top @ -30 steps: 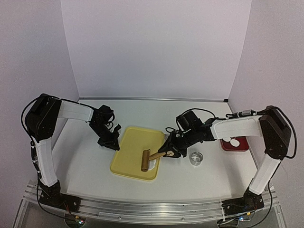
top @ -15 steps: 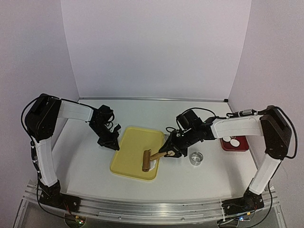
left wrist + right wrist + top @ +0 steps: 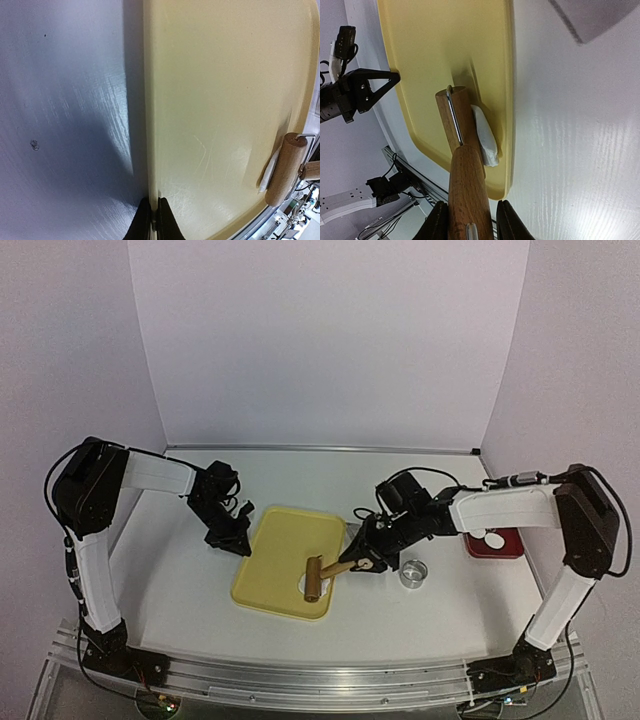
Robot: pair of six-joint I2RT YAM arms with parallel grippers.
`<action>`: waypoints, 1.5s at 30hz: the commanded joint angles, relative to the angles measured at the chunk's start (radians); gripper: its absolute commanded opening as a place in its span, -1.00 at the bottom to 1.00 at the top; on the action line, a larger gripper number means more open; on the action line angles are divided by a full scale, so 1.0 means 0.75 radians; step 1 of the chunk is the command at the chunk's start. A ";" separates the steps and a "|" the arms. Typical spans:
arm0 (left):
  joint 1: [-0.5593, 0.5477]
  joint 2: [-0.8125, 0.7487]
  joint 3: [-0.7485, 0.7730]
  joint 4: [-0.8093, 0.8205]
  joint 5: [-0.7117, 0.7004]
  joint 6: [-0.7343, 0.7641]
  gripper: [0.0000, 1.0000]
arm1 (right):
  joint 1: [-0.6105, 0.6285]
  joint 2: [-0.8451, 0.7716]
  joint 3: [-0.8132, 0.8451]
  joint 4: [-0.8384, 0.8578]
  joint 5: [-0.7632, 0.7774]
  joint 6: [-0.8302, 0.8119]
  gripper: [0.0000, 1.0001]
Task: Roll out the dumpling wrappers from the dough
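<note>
At the left, the left gripper is clenched on the left rim of a flat rectangular yellow plastic tray, which lies on the white table. Near the tray's right front corner, a small lump of white dough lies under the barrel of a short wooden rolling pin, the lump showing beside the barrel. The right gripper grasps the pin's handle. Just right of it stands a round metal ring cutter. Farthest right, thin round white dumpling wrappers lie on a red dish.
</note>
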 commanded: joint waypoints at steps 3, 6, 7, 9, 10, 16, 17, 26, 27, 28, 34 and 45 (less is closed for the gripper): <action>0.049 0.023 -0.041 -0.002 -0.144 0.053 -1.00 | 0.016 0.276 -0.013 -0.532 0.298 -0.053 -1.00; 0.051 0.026 -0.040 0.001 -0.144 0.051 -1.00 | 0.016 0.250 -0.050 -0.534 0.300 -0.046 -1.00; 0.052 0.023 -0.042 0.001 -0.144 0.051 -1.00 | 0.017 0.214 -0.072 -0.539 0.307 -0.036 -1.00; 0.055 0.018 -0.046 0.003 -0.146 0.051 -1.00 | 0.008 0.124 -0.143 -0.548 0.317 -0.008 -1.00; 0.056 0.017 -0.048 0.003 -0.146 0.051 -1.00 | 0.004 0.084 -0.173 -0.549 0.320 0.003 -1.00; 0.059 0.012 -0.052 0.005 -0.144 0.049 -1.00 | 0.006 0.124 -0.185 -0.547 0.303 -0.010 -1.00; 0.059 0.010 -0.052 0.004 -0.144 0.049 -1.00 | 0.010 0.168 -0.146 -0.548 0.302 -0.025 -1.00; 0.061 -0.006 -0.061 0.006 -0.156 0.043 -1.00 | 0.022 0.368 -0.031 -0.540 0.308 -0.015 -1.00; 0.062 -0.005 -0.061 0.007 -0.156 0.043 -1.00 | 0.022 0.363 -0.038 -0.540 0.312 -0.013 -1.00; 0.063 -0.004 -0.061 0.008 -0.156 0.043 -1.00 | 0.023 0.358 -0.041 -0.539 0.316 -0.013 -1.00; 0.076 -0.015 -0.061 0.008 -0.160 0.043 -1.00 | 0.023 0.397 0.029 -0.532 0.309 -0.022 -1.00; 0.085 -0.035 -0.059 0.012 -0.172 0.044 -1.00 | 0.072 0.526 0.582 -0.496 0.198 -0.289 -1.00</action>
